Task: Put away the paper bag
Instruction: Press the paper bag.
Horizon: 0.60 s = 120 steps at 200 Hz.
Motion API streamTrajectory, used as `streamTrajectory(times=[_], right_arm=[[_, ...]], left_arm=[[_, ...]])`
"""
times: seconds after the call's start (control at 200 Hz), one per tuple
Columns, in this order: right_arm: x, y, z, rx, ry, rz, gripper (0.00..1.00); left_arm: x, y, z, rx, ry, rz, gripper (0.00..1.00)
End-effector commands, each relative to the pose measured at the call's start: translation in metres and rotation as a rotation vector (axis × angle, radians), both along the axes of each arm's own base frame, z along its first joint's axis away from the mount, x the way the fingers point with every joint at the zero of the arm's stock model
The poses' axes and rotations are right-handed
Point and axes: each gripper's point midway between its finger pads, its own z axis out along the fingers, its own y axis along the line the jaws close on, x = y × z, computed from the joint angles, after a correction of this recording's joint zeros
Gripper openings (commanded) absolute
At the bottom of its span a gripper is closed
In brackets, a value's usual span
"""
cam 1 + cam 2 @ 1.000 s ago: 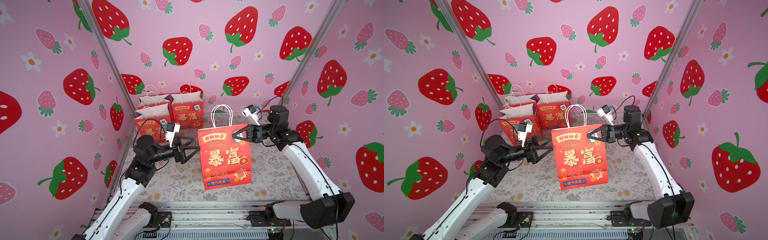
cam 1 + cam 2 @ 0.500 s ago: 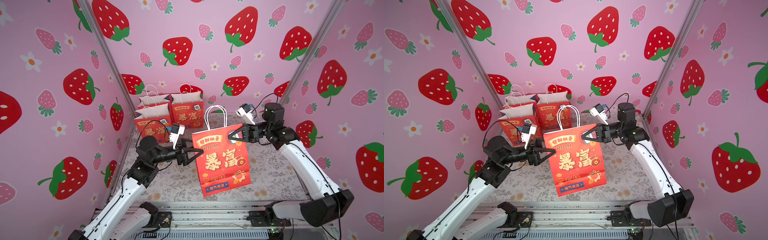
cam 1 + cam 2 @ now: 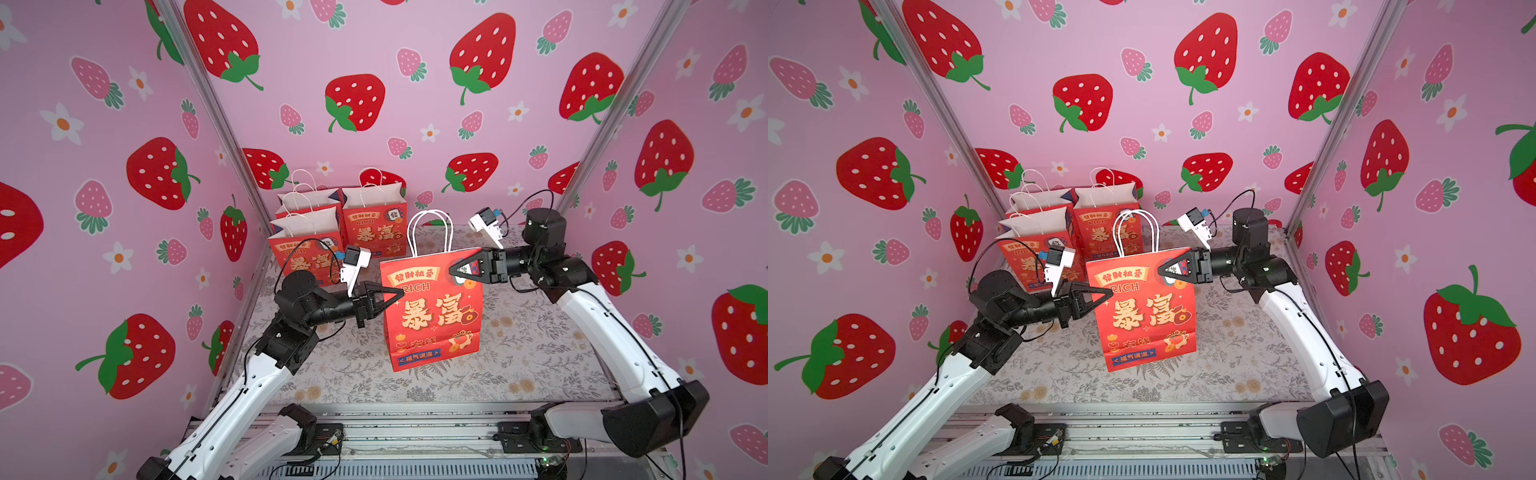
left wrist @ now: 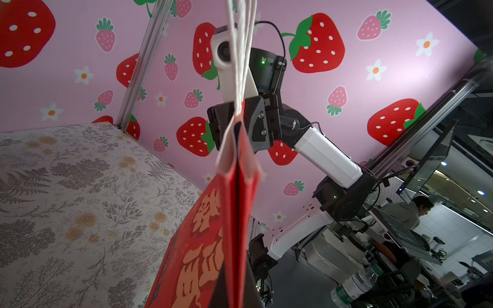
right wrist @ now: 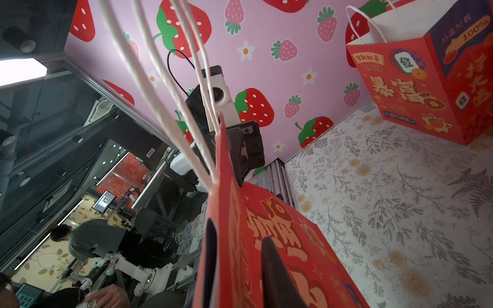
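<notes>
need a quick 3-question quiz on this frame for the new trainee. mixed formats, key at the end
1. How many opened bags stand in the back corner of the table?
2. True or false: the left gripper is shut on the side edge of the red paper bag in the middle.
3. That middle bag is: A) folded flat, B) opened out like the ones at the back, C) lying face down on the cloth.
Key: 1. three; 2. true; 3. A.
</notes>
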Motion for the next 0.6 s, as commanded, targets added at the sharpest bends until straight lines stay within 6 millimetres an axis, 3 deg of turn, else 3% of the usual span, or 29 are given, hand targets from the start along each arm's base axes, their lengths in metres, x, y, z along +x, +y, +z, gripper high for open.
streamTrajectory(times=[0.0, 0.13, 0.325, 0.49, 0.595], right_arm=[[-0.004, -0.004, 0.003, 0.015, -0.041, -0.076, 0.43], [-0.01, -0.009, -0.012, 0.016, -0.035, -0.132, 0.57], [-0.016, -0.012, -0.023, 0.024, -0.027, -0.137, 0.67], [-0.013, -0.012, -0.025, 0.041, -0.04, -0.158, 0.68], [-0.013, -0.012, -0.021, 0.059, -0.042, -0.158, 0.63]], left_arm=[[0.003, 0.001, 0.012, 0.002, -0.027, 0.026, 0.0], [0.003, 0.001, 0.016, -0.017, -0.015, 0.02, 0.0], [-0.002, -0.001, 0.026, -0.054, -0.004, -0.022, 0.0], [-0.004, -0.002, 0.032, -0.073, 0.007, -0.039, 0.0], [-0.006, 0.0, 0.036, -0.078, 0.004, -0.031, 0.0]])
